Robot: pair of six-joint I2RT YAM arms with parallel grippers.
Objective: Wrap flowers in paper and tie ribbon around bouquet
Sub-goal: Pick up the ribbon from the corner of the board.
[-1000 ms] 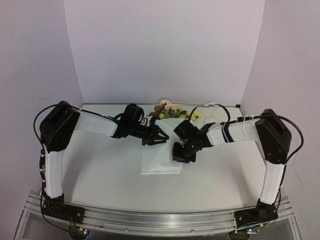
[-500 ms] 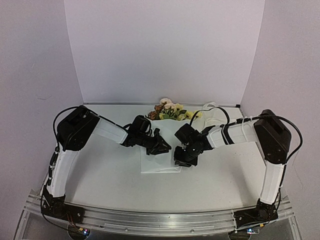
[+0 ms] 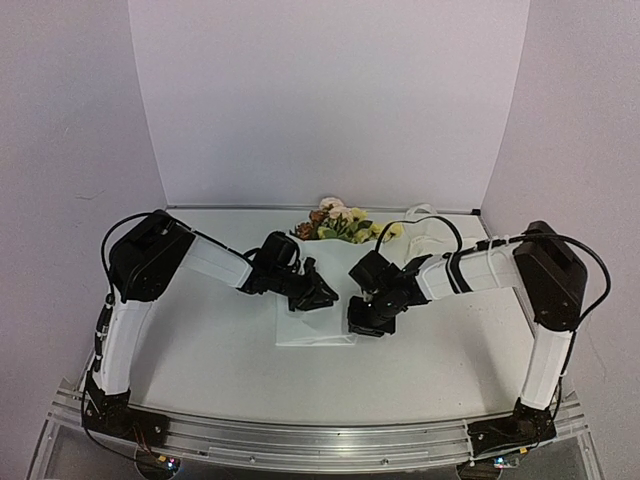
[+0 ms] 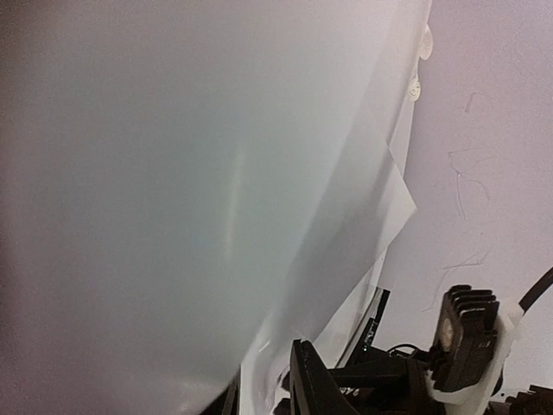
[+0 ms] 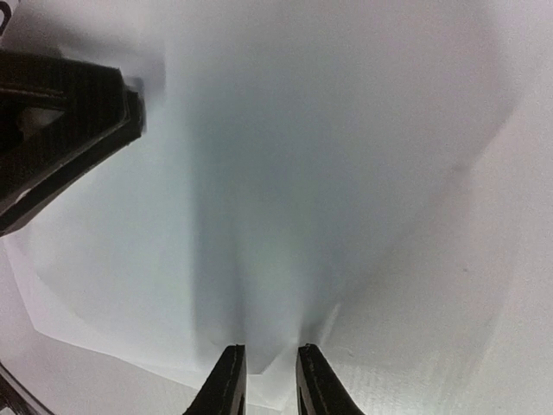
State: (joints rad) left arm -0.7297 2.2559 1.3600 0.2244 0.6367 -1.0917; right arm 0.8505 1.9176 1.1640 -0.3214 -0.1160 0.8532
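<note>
paper (image 3: 312,330) sits centre, flowers (image 3: 340,222) poke out at its far end. right gripper (image 5: 263,385) narrow, pinching paper's right edge. left gripper (image 3: 318,294) over paper's middle, jaws hidden, can't tell. tip imo: fold sides inward slowly and evenly, no yanking or it tears.

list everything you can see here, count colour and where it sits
paper: one sheet, white, centre of the table, under the two grippers
flowers: one bunch, yellow, pink and cream with green leaves, far edge of the table
ribbon: one, cream-white, right of the flowers, partly behind the right arm
table: one, white
left gripper: one, black, over the middle of the paper
right gripper: one, black, shut on the paper's right side
</note>
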